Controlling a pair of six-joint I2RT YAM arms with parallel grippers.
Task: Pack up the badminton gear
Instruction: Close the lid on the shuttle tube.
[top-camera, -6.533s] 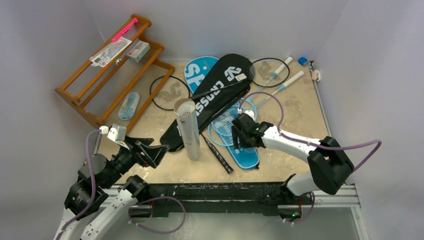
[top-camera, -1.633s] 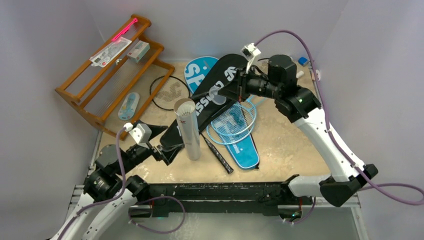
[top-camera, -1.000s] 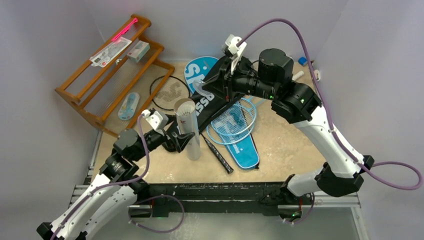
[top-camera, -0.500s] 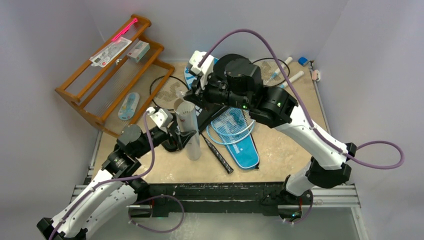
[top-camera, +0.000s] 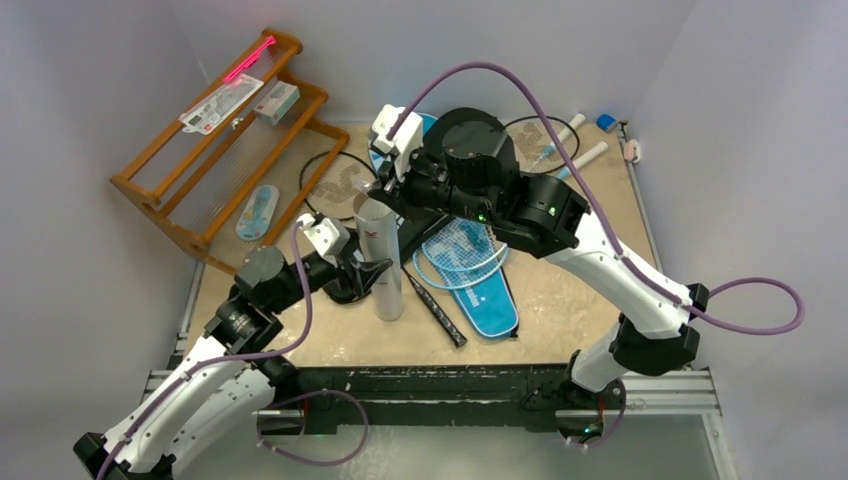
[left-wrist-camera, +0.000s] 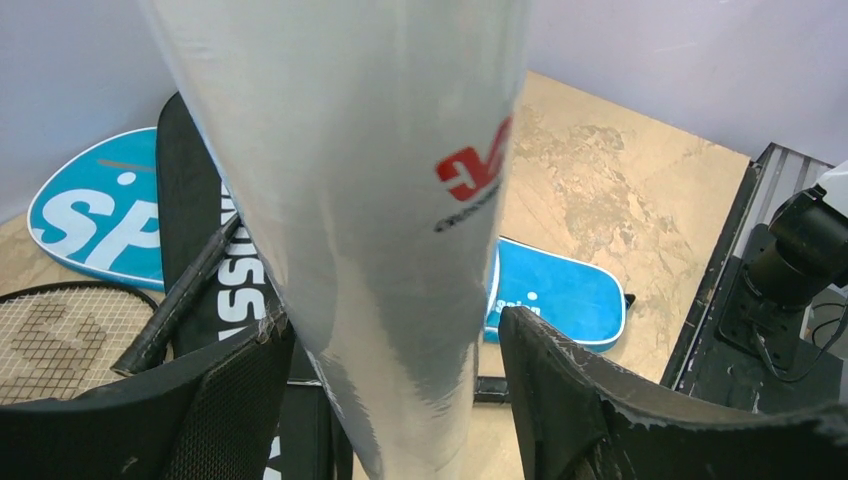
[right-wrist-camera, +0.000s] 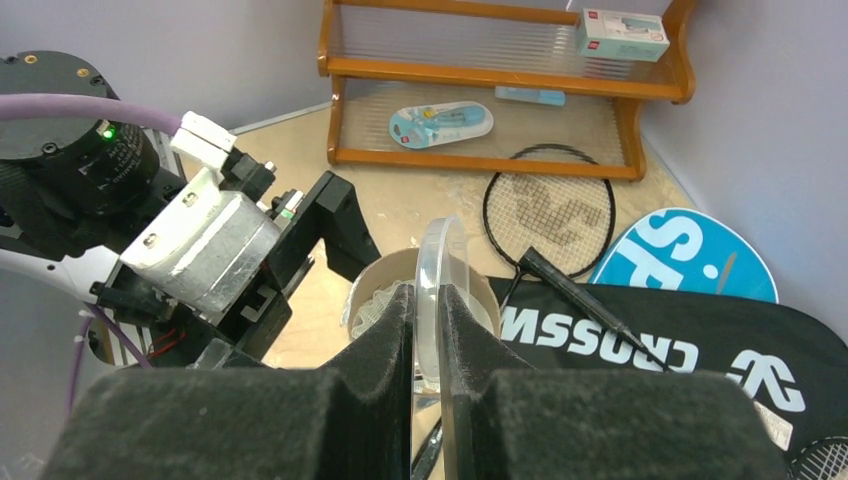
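1. Your right gripper is clenched on a clear round lid, which it holds on edge just above the open mouth of the white tube.
2. The tube stands upright, and a white shuttlecock shows inside its mouth.
3. Your left gripper straddles the tube's body with a finger close on each side. You cannot tell whether it is squeezing.
4. The black "CROSSWAY" cover lies flat just behind the tube.
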